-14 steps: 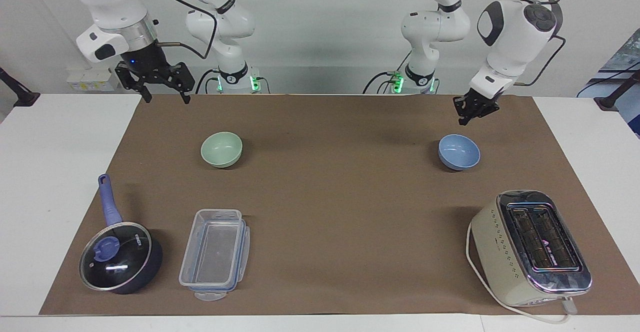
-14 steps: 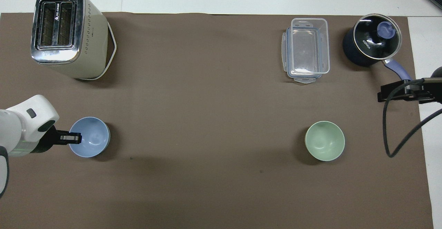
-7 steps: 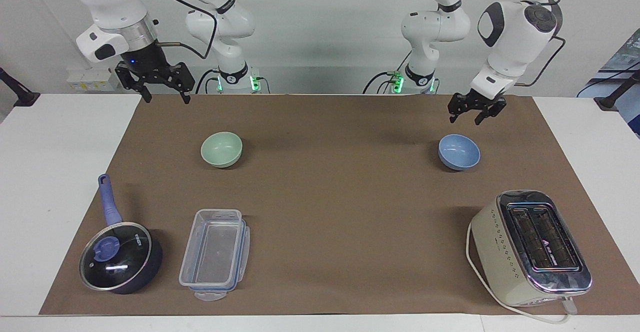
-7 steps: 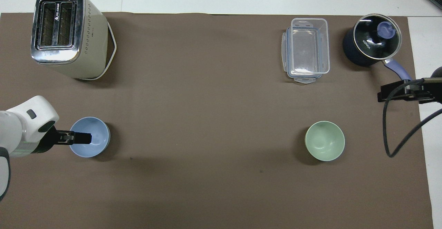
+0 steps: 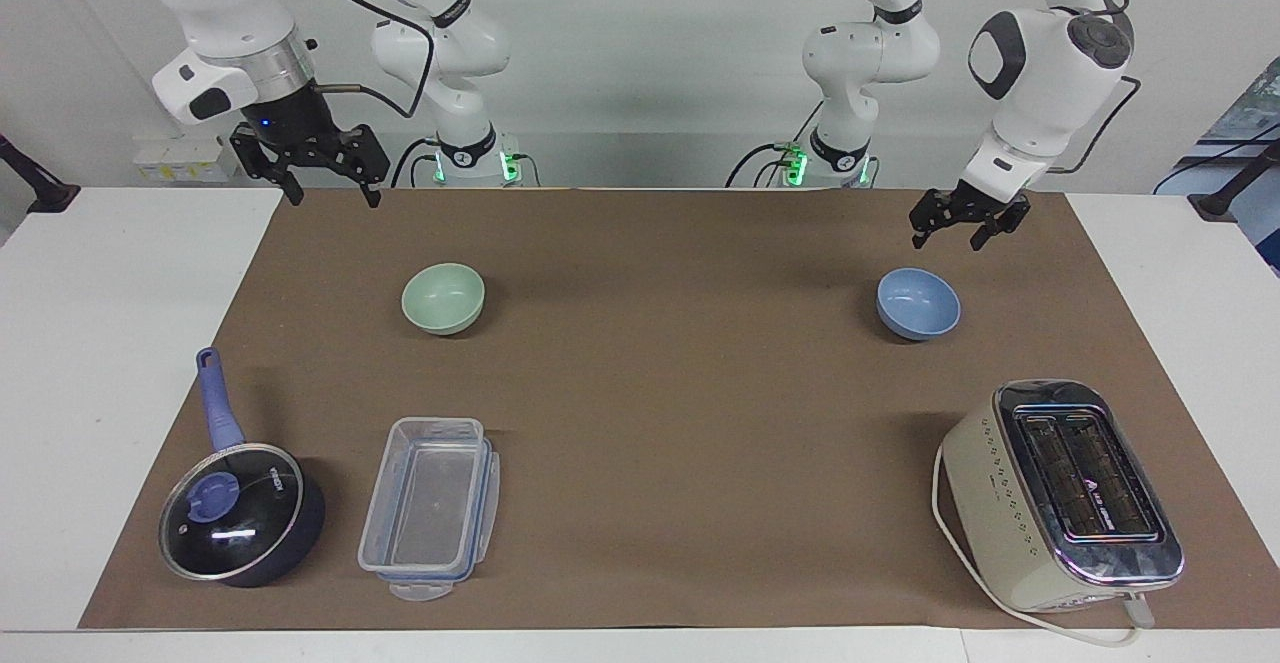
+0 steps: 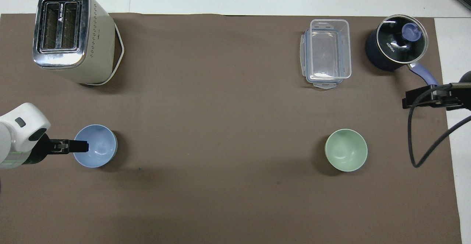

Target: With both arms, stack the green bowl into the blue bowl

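Observation:
The pale green bowl [image 5: 443, 298] [image 6: 346, 155] sits upright on the brown mat toward the right arm's end. Toward the left arm's end, level with it, sits the light blue bowl [image 5: 918, 303] [image 6: 95, 151]. Both bowls hold nothing. My left gripper [image 5: 948, 240] [image 6: 79, 146] hangs open in the air over the blue bowl's rim, clear of it. My right gripper [image 5: 335, 199] [image 6: 423, 98] waits open, raised over the mat's edge at the right arm's end, well apart from the green bowl.
A cream toaster [image 5: 1060, 493] [image 6: 70, 34] stands farther from the robots than the blue bowl. A clear plastic container [image 5: 430, 508] [image 6: 327, 52] and a dark lidded pot with a blue handle [image 5: 240, 513] [image 6: 395, 47] lie farther out than the green bowl.
The left gripper has gone from shut to open; it reached a little over the blue bowl, then drew back toward its rim. The right arm and both bowls have not moved.

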Robot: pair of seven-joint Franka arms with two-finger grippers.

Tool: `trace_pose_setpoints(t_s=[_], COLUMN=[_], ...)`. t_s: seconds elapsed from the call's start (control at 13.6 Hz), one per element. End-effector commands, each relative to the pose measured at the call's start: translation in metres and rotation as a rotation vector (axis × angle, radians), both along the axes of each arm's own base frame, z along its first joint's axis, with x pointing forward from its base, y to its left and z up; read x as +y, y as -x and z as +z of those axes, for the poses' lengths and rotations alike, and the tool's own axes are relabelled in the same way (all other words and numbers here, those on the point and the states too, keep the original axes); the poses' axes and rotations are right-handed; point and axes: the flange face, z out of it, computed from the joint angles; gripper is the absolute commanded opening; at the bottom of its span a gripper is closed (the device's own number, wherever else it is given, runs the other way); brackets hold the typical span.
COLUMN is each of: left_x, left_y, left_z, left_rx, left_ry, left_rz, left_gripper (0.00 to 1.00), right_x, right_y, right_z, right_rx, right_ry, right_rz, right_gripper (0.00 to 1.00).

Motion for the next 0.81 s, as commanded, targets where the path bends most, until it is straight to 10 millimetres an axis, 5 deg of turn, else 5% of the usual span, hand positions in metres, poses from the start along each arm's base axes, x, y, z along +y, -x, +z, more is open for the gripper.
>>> trace_pose_setpoints(t_s=[0.0, 0.37, 0.51, 0.74], left_x=[0.008, 0.027, 0.035, 0.080], left_y=[0.014, 0.018, 0.008, 0.006], left_z=[0.002, -0.002, -0.022, -0.047], left_rx=[0.003, -0.003, -0.006, -0.020], left_ry=[-0.032, -0.049, -0.049, -0.055], left_rz=[-0.027, 0.010, 0.019, -0.026], left_gripper=[1.00, 1.00, 1.00, 1.00], right_x=[0.001, 0.001, 0.000, 0.001], right_y=[0.003, 0.004, 0.004, 0.004], right_z=[0.003, 0.002, 0.002, 0.002], right_rx=[-0.005, 0.000, 0.000, -0.002], right_ry=[-0.008, -0.007, -0.007, -0.007], right_rz=[-0.010, -0.010, -0.011, -0.013], right_gripper=[1.00, 1.00, 1.00, 1.00])
